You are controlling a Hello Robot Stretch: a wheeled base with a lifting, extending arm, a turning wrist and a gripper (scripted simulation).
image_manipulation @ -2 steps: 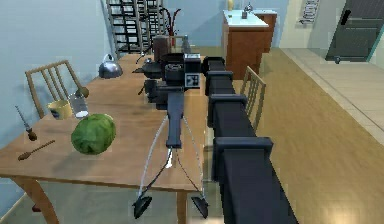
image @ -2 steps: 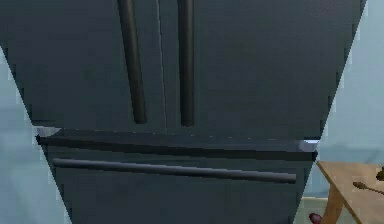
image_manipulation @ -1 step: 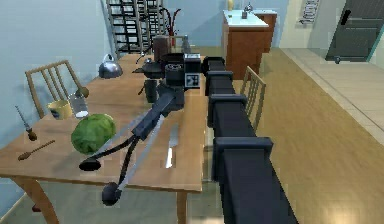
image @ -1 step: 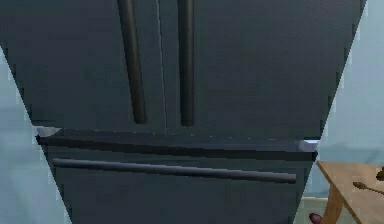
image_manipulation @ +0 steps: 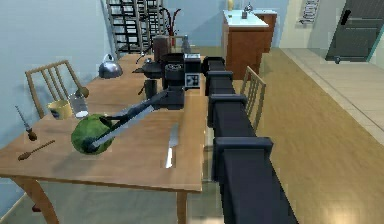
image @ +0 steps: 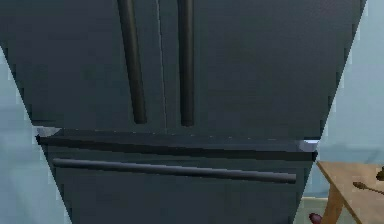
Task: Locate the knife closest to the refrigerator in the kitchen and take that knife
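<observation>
Risk: gripper (image_manipulation: pixel 103 136) at green ball (image_manipulation: pixel 82 127) may knock it, miss knife (image_manipulation: pixel 170 156) lying apart on table (image_manipulation: pixel 125 168) | hold: can't tell.

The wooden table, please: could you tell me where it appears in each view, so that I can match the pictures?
Forward view: one corner of the wooden table at the bottom right, beside the dark refrigerator.
Arm side view: the table spreads across the lower left.
Shared landmark: the pale blue wall behind it.
</observation>
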